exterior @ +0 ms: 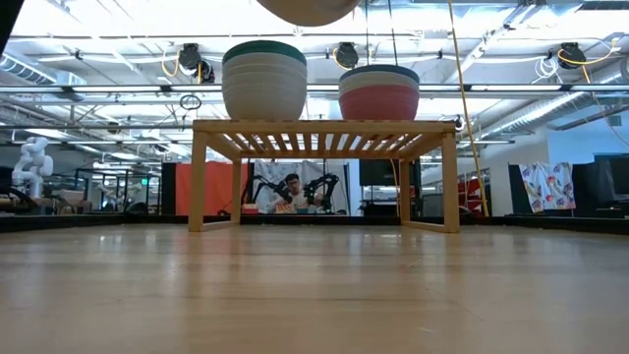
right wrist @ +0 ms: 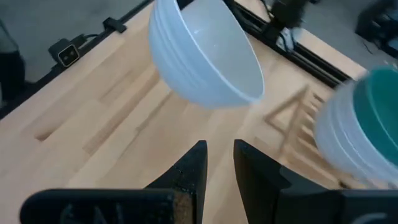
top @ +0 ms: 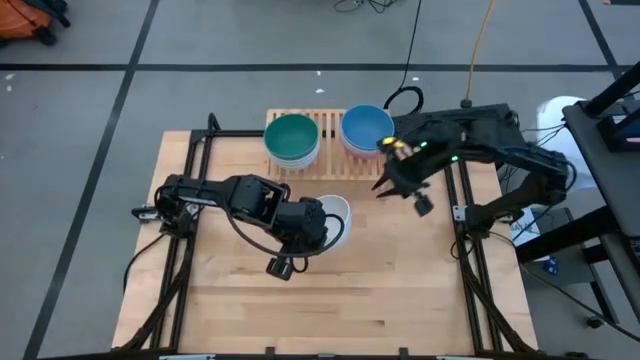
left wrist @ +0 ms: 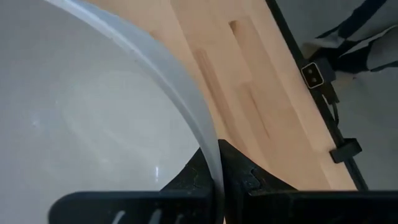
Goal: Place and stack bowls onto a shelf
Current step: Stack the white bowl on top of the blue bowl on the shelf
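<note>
Left gripper (top: 322, 228) is out over the table (top: 400, 290) in front of the shelf (top: 325, 125), fingers (left wrist: 239, 171) clamped on the rim of a white bowl (top: 335, 215) that hangs lifted clear of the tabletop. On the shelf's left part sits a stack of white bowls with a teal bowl (top: 291, 136) on top. On its right part is a second stack, blue bowl (top: 366, 126) on top, pink bowl (exterior: 378, 101) at the bottom. Right gripper (top: 385, 185) hovers just beside the shelf's right front corner, fingers (right wrist: 189, 168) a little apart with nothing between them.
</note>
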{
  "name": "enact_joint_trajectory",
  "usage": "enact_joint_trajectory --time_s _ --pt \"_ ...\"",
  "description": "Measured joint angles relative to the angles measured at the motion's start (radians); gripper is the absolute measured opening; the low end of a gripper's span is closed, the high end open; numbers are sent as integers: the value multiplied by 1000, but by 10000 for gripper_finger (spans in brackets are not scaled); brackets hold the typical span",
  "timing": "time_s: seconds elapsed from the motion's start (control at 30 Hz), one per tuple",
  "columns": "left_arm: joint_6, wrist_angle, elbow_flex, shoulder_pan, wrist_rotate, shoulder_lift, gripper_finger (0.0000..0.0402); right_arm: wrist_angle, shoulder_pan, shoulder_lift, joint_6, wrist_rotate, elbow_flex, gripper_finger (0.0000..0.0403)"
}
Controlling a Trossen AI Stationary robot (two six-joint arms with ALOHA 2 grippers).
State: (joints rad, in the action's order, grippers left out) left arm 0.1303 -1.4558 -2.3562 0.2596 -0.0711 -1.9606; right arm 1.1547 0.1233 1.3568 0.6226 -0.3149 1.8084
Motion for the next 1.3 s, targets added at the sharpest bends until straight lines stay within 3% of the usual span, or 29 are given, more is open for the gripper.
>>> enact_joint_trajectory --time_s 0.4,0.83,1.1,1.3 --pt "-22 10 0 44 -62 -12 5 -164 -137 163 48 -2 0 75" --pt "-28 12 0 51 -68 -11 5 -229 -219 177 61 -6 0 75" --pt "-20 18 0 51 -67 -13 5 -261 -223 214 11 -134 0 75" --pt "-35 -3 3 52 -77 -16 5 -262 -223 262 -9 -155 1 75"
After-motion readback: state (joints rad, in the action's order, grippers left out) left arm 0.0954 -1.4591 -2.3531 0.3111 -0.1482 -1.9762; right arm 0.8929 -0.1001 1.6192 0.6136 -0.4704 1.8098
